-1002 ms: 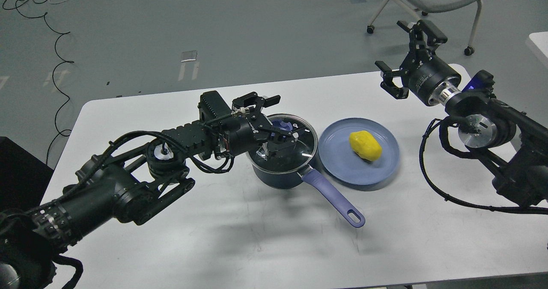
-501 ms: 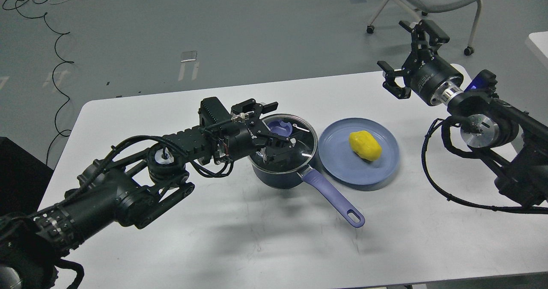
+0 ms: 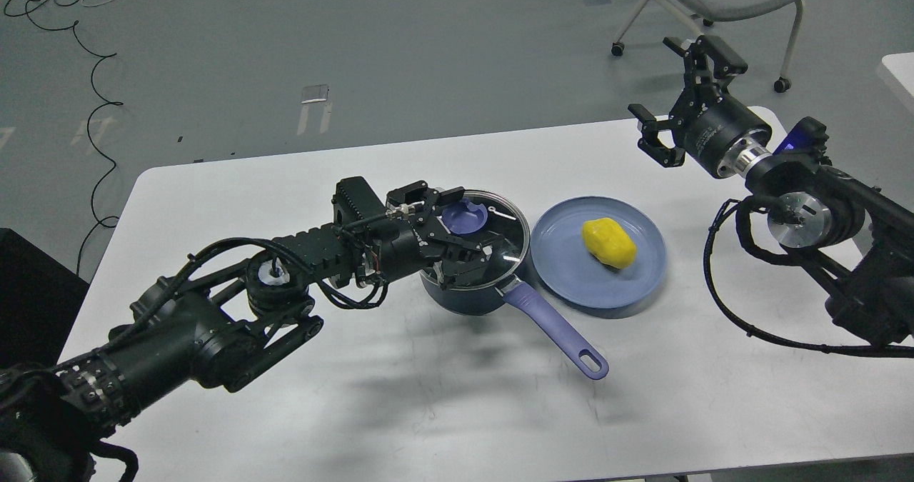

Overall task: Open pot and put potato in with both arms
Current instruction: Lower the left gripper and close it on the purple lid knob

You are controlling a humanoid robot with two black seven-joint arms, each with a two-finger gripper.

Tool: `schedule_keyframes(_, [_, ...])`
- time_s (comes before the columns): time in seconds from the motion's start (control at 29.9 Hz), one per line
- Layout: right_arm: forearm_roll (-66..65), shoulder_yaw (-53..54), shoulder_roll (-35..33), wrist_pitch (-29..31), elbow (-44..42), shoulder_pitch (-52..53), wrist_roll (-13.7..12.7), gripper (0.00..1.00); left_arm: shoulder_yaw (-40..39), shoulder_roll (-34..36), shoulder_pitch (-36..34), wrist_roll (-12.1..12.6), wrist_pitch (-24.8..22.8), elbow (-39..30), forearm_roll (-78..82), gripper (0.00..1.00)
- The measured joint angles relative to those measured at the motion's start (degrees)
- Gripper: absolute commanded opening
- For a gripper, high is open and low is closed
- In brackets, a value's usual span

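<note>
Head view: left tool [image 3: 457, 233] lay over the pot [image 3: 471, 282] at frame centre, fingers spread either side of the purple knob [image 3: 464, 217] on the glass lid [image 3: 493, 243]; contact with knob unclear. Lid sat on pot. Potato [image 3: 609, 243] rested on the blue plate [image 3: 571, 282], just right of pot, on the table [image 3: 428, 410]. Right tool [image 3: 689, 93], upper right, was wide and held nothing.
</note>
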Motion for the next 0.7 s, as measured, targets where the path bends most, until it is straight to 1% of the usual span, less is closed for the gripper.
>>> schedule_keyframes(0.53, [-0.22,-0.42,-0.44,0.03,0.02,-0.01,0.12,1.00,-0.29,-0.66,-0.08,0.16,0.01,2.99,0.00,0.97])
schedule_keyframes(0.7, [-0.33,-0.55,-0.45,0.01,-0.01,-0.10,0.26,1.00,-0.29,-1.40,-0.22,0.26,0.01,4.58,0.00,0.92])
